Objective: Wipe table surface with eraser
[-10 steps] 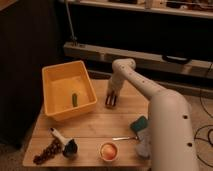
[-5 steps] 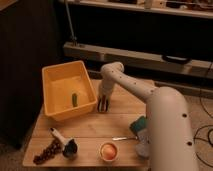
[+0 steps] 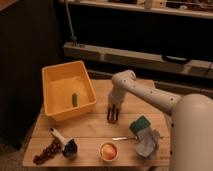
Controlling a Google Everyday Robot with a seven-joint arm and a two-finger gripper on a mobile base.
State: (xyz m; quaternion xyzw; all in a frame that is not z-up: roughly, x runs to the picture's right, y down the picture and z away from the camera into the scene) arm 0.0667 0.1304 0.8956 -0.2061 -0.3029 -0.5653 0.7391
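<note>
Camera view has the gripper [image 3: 113,115] down on the table [image 3: 95,128], seemingly mid-wipe, its grasp impossible to tell; next, a steady sideways stroke.

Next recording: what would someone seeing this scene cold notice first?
The big yellow bin sits at the back left of the wooden table, with a small green item inside. The white arm reaches in from the right, its gripper low over the table just right of the bin. A green sponge lies just behind a crumpled cloth near the right edge.
</note>
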